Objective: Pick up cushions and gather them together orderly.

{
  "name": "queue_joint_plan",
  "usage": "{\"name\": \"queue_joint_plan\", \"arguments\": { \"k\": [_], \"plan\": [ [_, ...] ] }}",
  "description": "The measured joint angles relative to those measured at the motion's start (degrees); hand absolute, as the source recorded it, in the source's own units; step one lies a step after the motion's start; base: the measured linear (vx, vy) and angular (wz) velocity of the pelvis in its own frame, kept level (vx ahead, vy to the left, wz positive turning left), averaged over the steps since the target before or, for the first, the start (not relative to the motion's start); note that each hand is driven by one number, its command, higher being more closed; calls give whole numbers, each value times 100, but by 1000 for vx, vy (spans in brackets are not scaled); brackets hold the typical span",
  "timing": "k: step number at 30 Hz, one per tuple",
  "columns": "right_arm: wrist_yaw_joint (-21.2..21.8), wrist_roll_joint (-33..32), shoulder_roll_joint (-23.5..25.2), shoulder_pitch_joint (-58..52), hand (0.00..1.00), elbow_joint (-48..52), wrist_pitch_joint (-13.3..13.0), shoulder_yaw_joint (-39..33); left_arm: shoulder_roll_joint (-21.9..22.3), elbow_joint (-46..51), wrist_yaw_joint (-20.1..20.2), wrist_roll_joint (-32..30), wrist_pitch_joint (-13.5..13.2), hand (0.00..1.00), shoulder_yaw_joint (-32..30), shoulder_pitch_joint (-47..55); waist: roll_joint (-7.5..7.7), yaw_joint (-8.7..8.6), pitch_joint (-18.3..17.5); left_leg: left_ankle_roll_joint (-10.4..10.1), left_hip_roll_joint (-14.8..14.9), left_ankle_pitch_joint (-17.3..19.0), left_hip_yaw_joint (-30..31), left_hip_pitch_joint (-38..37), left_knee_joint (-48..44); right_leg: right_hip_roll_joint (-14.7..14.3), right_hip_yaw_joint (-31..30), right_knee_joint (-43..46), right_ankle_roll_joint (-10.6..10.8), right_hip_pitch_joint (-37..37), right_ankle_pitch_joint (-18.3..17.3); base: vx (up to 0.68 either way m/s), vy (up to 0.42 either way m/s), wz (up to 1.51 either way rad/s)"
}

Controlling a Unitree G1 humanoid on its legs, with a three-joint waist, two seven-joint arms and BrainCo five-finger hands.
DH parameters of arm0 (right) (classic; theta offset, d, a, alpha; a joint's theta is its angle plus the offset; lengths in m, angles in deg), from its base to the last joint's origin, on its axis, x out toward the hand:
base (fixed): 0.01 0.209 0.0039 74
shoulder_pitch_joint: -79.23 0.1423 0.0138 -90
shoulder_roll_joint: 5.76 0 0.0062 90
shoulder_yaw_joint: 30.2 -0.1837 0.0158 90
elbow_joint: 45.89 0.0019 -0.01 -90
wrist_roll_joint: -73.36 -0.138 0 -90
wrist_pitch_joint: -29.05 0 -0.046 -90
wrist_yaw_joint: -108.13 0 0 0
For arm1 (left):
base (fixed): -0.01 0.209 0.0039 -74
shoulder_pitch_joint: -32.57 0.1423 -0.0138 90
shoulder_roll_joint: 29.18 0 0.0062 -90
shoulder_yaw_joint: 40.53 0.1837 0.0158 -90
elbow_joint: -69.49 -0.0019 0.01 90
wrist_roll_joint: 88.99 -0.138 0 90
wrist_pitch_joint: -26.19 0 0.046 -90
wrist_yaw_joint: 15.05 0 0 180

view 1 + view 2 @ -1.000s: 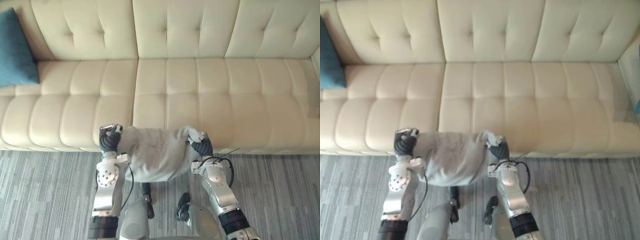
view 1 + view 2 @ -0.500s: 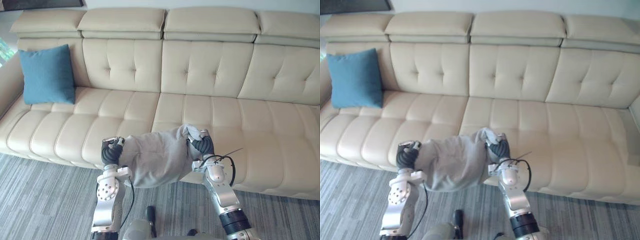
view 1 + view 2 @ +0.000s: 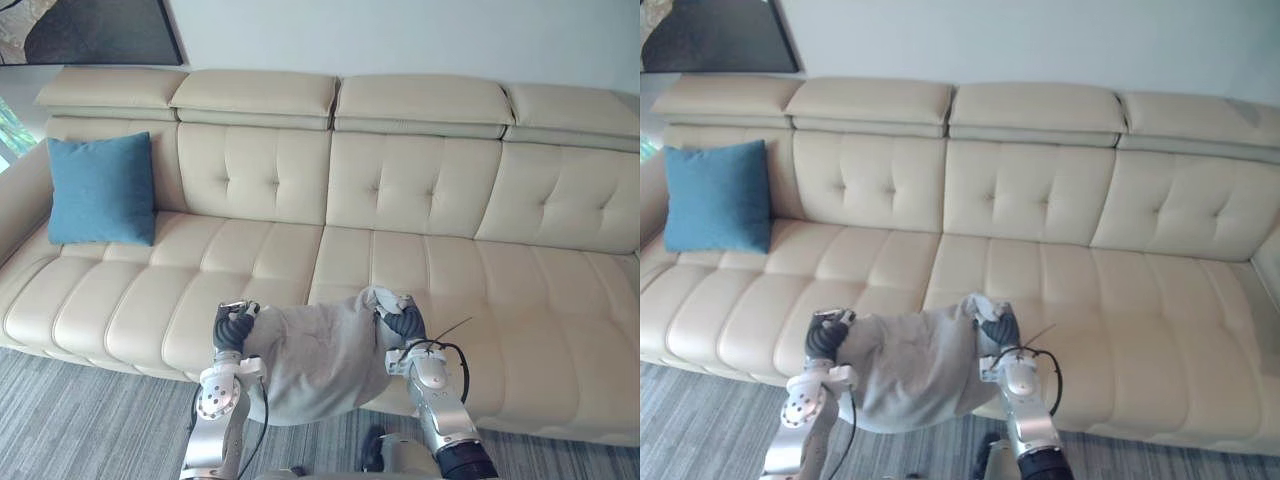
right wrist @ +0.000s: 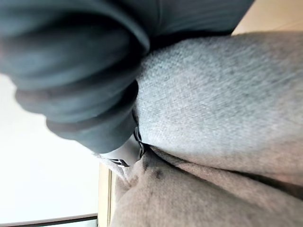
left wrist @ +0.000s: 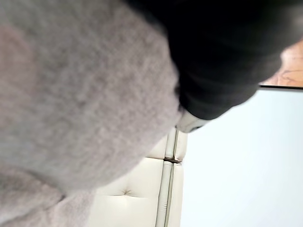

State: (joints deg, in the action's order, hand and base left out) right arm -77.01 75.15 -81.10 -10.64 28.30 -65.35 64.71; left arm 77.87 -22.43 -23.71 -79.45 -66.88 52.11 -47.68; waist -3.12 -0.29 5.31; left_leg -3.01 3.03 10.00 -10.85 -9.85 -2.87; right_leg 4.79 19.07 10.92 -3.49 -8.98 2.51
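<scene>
Grey cushion (image 3: 320, 360) higher over sofa (image 3: 480, 300), corners in clenched left hand (image 3: 231, 330) and right hand (image 3: 403, 322), fingertips buried.

You face a long cream sofa (image 3: 430, 190) set against a plain pale wall (image 3: 400, 35). Its back is button-tufted, with four padded headrest sections (image 3: 255, 92) along the top edge. The seat is stitched into soft channels running front to back. At your upper left, a dark framed picture (image 3: 95, 30) hangs on the wall above the sofa's left end. Below the sofa's front edge lies grey floor (image 3: 70, 425), streaked in narrow stripes. Light is even and soft.
</scene>
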Motion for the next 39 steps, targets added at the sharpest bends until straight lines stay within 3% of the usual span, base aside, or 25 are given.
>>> {"name": "queue_joint_plan", "arguments": {
  "k": [2,5,6,8,12,13,14,15,17,20,26,33,39],
  "plan": [
    [-25,0,-123,-33,100,1,0,-34,45,2,7,-1,-7,100,130,-90,-144,-69,-59,-155,221,131,151,52,-218,-177,257,-341,68,273,-189,334,-122,57],
    [-106,-1,-96,-54,100,1,0,-152,38,-57,12,1,-29,100,184,-351,-19,-34,28,-482,498,357,160,650,-1820,-321,383,-737,20,737,-268,196,-112,38],
    [-111,-1,-104,-81,100,1,0,-153,45,-130,12,2,-33,100,184,-319,-43,44,33,-610,704,461,4,985,-2715,-390,337,-836,-6,929,-284,109,-73,-14],
    [-114,0,-102,-91,100,5,-2,-156,41,-169,12,5,-33,100,180,-222,-46,87,23,-521,945,596,-104,1229,-3111,-427,270,-842,-32,1060,-320,155,-21,-32],
    [-129,0,-100,-71,100,34,-15,-200,53,-210,22,11,-28,100,176,-214,-68,117,13,-333,874,466,440,1351,-1648,-385,-134,-927,90,1102,-232,161,131,-53],
    [-130,1,-104,-69,100,34,-16,-201,61,-210,34,12,-28,100,177,-213,-100,115,3,-316,831,164,657,1229,-1179,-414,-265,-933,142,1097,-206,123,253,-75],
    [-132,1,-112,-63,100,32,-23,-202,70,-208,40,12,-29,100,177,-214,-153,117,11,-479,833,-284,766,1168,-934,-483,-414,-955,192,1113,-185,152,292,-83],
    [-120,5,-6,-132,100,19,-24,-196,-27,-214,48,11,-21,100,180,-178,13,98,-7,-552,728,-299,643,1039,-775,-385,-627,-1192,357,1223,-44,122,227,-59],
    [-120,18,20,-189,100,41,-33,-232,-35,-213,100,11,-19,100,198,-184,179,32,-13,-428,517,-384,523,871,-450,-207,-752,-1370,485,1270,54,81,188,-25],
    [-121,45,1,-241,100,152,-68,-270,-51,-213,128,4,13,100,314,-180,186,28,-15,-306,249,-434,450,775,-275,14,-814,-1536,623,1293,145,89,172,-4],
    [-144,69,-2,-25,100,150,-73,-261,-278,-49,115,-178,99,100,352,-353,188,34,-16,-275,160,-428,355,811,-197,79,-937,-1595,655,1177,173,53,44,-9],
    [-469,231,-120,1035,100,119,-25,-154,-478,-47,-312,-346,83,100,-41,-1719,183,29,6,-236,166,-518,271,1115,-127,30,-1061,-1601,579,750,328,-32,-14,-12],
    [-843,268,-123,2705,100,-212,-63,-2,-504,-150,-900,-443,-261,100,-704,-3072,264,40,428,-196,139,-753,235,1604,-106,47,-1138,-1603,528,215,632,-102,-14,-5]
  ]
}}
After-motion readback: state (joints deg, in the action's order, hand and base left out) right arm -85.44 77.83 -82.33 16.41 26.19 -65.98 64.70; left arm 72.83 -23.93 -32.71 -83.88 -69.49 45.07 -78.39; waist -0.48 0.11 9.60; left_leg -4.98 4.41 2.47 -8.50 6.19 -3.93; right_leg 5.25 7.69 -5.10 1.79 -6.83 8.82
